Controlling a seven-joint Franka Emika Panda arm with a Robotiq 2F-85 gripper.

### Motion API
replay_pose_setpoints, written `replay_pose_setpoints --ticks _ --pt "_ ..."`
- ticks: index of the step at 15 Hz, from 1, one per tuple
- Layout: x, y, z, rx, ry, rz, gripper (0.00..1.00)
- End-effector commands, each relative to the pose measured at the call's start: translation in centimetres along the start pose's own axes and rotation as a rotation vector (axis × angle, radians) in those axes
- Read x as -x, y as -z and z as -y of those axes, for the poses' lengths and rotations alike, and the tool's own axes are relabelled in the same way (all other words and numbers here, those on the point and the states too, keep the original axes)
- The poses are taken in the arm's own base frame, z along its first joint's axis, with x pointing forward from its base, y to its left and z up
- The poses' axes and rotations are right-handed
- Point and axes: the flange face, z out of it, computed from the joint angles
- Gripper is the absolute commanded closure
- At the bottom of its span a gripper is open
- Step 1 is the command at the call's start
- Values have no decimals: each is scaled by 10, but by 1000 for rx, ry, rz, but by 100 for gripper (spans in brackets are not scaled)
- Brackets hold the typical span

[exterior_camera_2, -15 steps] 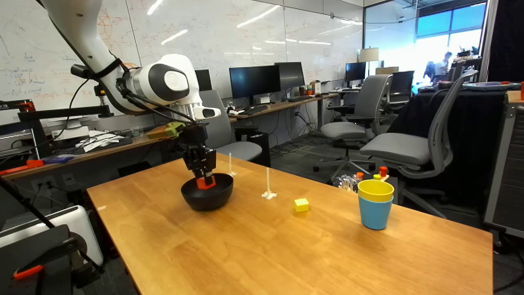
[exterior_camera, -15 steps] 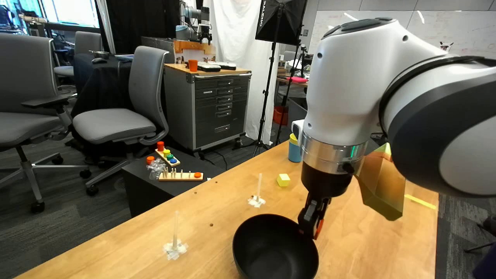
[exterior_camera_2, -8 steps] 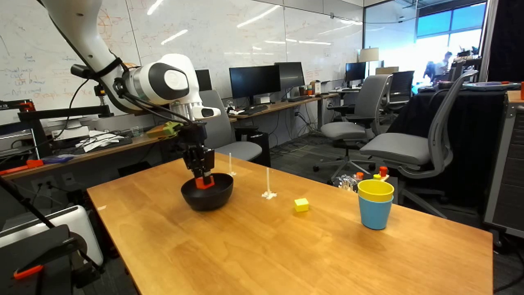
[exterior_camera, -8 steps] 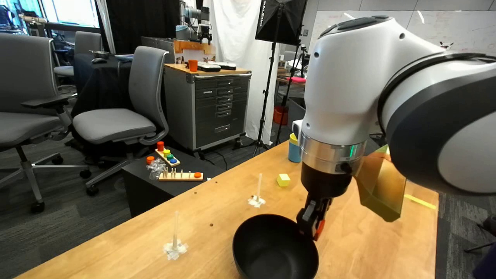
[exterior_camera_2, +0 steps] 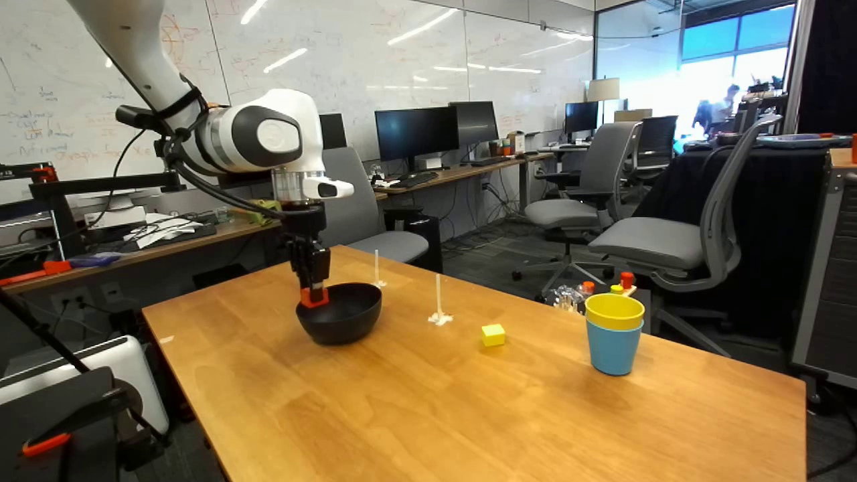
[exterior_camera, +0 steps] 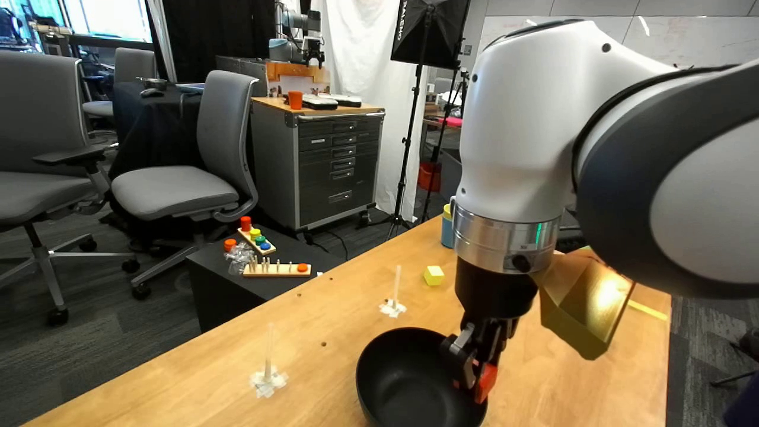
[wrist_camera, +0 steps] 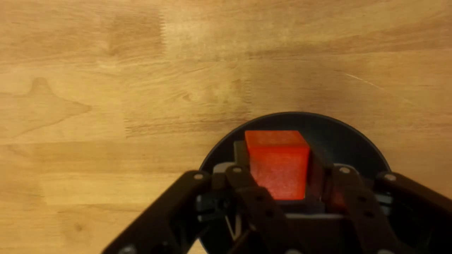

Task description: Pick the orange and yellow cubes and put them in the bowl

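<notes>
Orange cube (wrist_camera: 278,168): in the claw (wrist_camera: 280,159), at the left of the bowl (exterior_camera_2: 343,328) in an exterior view; the wrist view sets it inside the rim's outline, though how high it hangs is unclear.
Orange cube's feel: likely light, stiff and hard to harm; its smooth-looking faces may slide under a weak squeeze.
Orange cube's hold: two opposite flat sides, the sensible place; mid-face should resist twisting best.
Claw: drawn in to the cube's width, pressing the orange cube from both sides.
Bowl: wide, black, upright on the table (exterior_camera_2: 428,408); letting go low over its middle looks safer than beside the rim, where a hard cube could knock or bounce out.
Yellow cube (exterior_camera_2: 493,335): on the table, right of the bowl and well apart; probably as light and stiff, best taken from above, square across opposite sides rather than by corners.
Peg (exterior_camera_2: 438,294): near the way between bowl and yellow cube, so likely worth steering round.
</notes>
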Motion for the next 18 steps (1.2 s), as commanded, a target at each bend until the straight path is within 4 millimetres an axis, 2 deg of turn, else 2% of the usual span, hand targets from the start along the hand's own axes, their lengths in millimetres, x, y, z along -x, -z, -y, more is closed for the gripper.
replay_pose_setpoints --ticks 1,7,18 --pt "-6 8 0 5 -61 -38 83" --pt "-12 11 -4 28 -87 -94 83" --pt "-9 10 -6 62 -118 -68 83"
